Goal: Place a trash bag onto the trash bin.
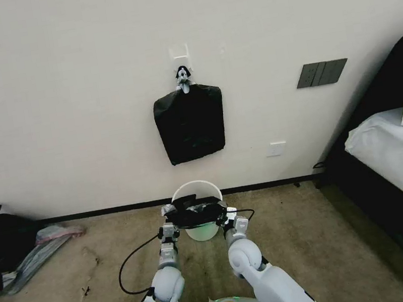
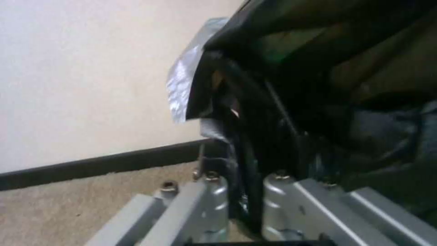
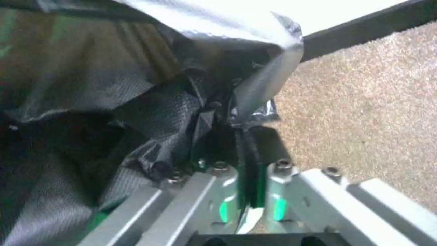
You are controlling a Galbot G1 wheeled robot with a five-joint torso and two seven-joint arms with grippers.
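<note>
The white round trash bin (image 1: 195,188) stands on the carpet against the wall, straight ahead of me. A thin glossy black trash bag (image 1: 194,213) is stretched across the near side of the bin's mouth, held between both grippers. My left gripper (image 1: 169,212) is shut on the bag's left edge, and the left wrist view shows the film (image 2: 255,112) pinched between its fingers (image 2: 214,191). My right gripper (image 1: 225,210) is shut on the right edge, with wrinkled film (image 3: 191,102) caught between its fingers (image 3: 227,191).
A flat black bundle (image 1: 190,122) hangs from a wall hook above the bin. A bed (image 1: 400,150) stands at the right. Dark bags (image 1: 2,244) lie on the floor at the left. A black cable (image 1: 127,264) loops over the carpet near my left arm.
</note>
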